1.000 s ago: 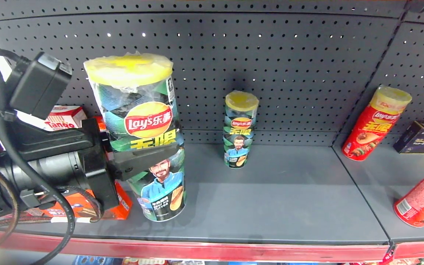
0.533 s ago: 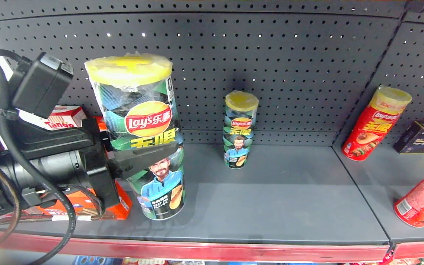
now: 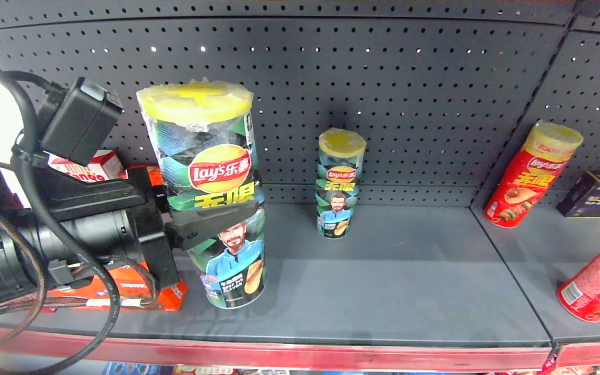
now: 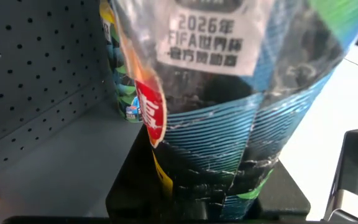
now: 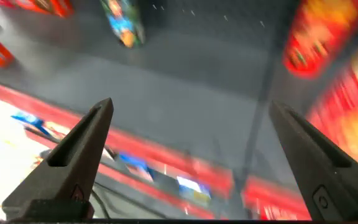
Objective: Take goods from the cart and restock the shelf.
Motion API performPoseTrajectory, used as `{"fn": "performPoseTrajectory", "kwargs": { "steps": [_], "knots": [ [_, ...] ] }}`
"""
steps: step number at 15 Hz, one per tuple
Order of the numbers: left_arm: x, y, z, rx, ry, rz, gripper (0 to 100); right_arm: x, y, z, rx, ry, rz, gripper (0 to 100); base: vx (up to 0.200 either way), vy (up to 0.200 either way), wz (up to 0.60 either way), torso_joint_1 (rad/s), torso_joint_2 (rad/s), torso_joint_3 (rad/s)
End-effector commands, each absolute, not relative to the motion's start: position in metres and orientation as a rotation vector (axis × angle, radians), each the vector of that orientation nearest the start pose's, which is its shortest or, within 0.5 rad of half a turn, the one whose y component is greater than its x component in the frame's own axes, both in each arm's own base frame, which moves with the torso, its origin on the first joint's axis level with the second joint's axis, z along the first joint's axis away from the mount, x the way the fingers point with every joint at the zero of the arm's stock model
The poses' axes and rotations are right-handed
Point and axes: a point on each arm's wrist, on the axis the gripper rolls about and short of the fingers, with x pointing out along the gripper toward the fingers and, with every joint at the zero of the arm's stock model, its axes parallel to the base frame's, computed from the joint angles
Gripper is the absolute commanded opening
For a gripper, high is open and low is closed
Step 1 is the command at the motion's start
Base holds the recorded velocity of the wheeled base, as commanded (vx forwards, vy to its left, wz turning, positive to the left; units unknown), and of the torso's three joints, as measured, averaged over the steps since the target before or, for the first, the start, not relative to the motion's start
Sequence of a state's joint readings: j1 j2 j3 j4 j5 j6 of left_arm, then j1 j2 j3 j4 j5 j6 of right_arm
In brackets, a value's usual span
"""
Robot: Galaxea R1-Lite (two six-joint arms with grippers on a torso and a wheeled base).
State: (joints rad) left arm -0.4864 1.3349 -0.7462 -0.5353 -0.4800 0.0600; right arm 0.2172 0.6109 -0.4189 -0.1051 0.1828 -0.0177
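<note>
The left gripper (image 3: 215, 216) has its jaws clamped around a green chip can (image 3: 211, 156), yellow-lidded, with a red-and-yellow logo, upright over the shelf's (image 3: 383, 291) front left. The right gripper's (image 5: 190, 106) jaws gape wide.

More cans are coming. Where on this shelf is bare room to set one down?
The widest bare patch of the shelf lies right of the gripped green can, in front of the back green can, up to the section seam. Crowded: orange boxes left of the gripped can, red cans past the seam.
</note>
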Motion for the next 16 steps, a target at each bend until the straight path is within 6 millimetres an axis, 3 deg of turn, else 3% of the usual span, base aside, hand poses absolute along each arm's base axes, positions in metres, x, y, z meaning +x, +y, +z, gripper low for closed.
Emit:
{"fn": "performPoseTrajectory", "kwargs": {
  "steps": [1,4,8,9,11,16],
  "knots": [
    [0.189,-0.111,0.251,0.055,0.032,-0.968,0,0.098,0.032,0.217,-0.016,0.171,0.498,100,0.0,0.0,0.0,0.0,0.0,0.0],
    [0.189,-0.112,0.251,0.055,0.033,-0.969,0,0.133,0.044,0.223,-0.032,0.192,0.534,100,0.0,0.0,0.0,0.0,0.0,0.0],
    [0.191,-0.113,0.25,0.055,0.04,-0.969,0,0.203,0.062,0.226,-0.061,0.087,0.629,100,0.0,0.0,0.0,0.0,0.0,0.0],
    [0.192,-0.113,0.25,0.055,0.038,-0.969,0,0.212,0.065,0.226,-0.074,0.077,0.655,100,0.0,0.0,0.0,0.0,0.0,0.0],
    [0.192,-0.113,0.251,0.055,0.036,-0.971,0,0.241,0.076,0.225,-0.148,0.04,0.838,100,0.0,0.0,0.0,0.0,0.0,0.0],
    [0.19,-0.113,0.247,0.05,0.048,-1.037,0,0.287,0.098,0.238,-0.175,-0.051,1.111,100,0.0,0.0,0.0,0.0,0.0,0.0]
  ]
}}
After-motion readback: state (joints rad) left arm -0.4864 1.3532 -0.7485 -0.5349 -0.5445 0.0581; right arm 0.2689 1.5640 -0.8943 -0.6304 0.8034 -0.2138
